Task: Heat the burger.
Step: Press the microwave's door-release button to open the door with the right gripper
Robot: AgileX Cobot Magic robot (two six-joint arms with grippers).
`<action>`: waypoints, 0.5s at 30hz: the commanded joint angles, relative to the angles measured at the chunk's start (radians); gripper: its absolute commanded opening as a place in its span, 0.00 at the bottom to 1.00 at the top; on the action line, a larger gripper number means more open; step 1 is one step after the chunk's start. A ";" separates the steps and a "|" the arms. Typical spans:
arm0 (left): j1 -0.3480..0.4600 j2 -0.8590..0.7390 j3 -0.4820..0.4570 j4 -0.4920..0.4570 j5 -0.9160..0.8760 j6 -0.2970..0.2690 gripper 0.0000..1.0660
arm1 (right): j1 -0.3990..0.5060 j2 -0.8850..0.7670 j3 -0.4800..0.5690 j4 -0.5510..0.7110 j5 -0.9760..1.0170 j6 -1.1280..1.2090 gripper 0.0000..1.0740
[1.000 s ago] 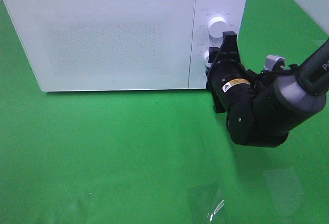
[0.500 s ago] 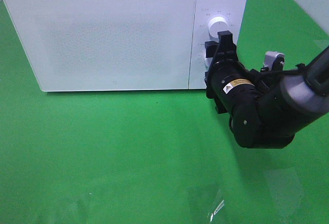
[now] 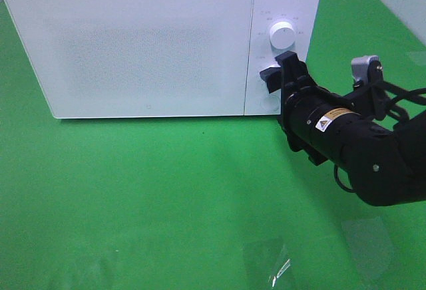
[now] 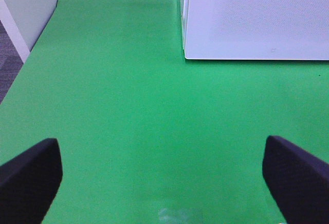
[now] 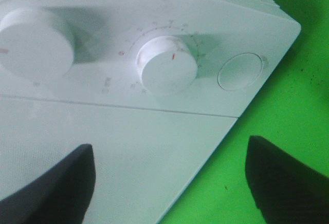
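Burger: not in my view; I judge it sits inside the shut white box-shaped microwave oven (image 3: 146,44).
Right jaws: wide apart, empty, at the round white lower dial (image 5: 168,71).
Left jaws: wide apart, empty, over the green bench (image 4: 128,106).
Left: heating run.

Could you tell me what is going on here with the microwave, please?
The right gripper is at the control panel of the white microwave, with its jaws open in front of the lower knob and not gripping it. The microwave is shut and no burger is in view, so whether it is inside cannot be told. The left gripper hangs open over the green mat, holding nothing.
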 commanded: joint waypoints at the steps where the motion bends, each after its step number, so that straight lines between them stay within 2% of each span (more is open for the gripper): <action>1: 0.000 -0.020 0.004 -0.004 -0.015 -0.001 0.92 | -0.002 -0.107 0.009 -0.046 0.173 -0.250 0.71; 9: 0.000 -0.020 0.004 -0.004 -0.015 -0.001 0.92 | -0.021 -0.238 0.009 -0.039 0.368 -0.608 0.71; 10: 0.000 -0.020 0.004 -0.004 -0.015 -0.001 0.92 | -0.042 -0.273 0.009 -0.041 0.417 -0.720 0.71; 13: 0.000 -0.020 0.004 -0.004 -0.015 -0.001 0.92 | -0.066 -0.306 0.009 -0.043 0.457 -0.825 0.71; 15: 0.000 -0.020 0.004 -0.004 -0.015 -0.001 0.92 | -0.108 -0.384 0.009 -0.043 0.551 -1.034 0.71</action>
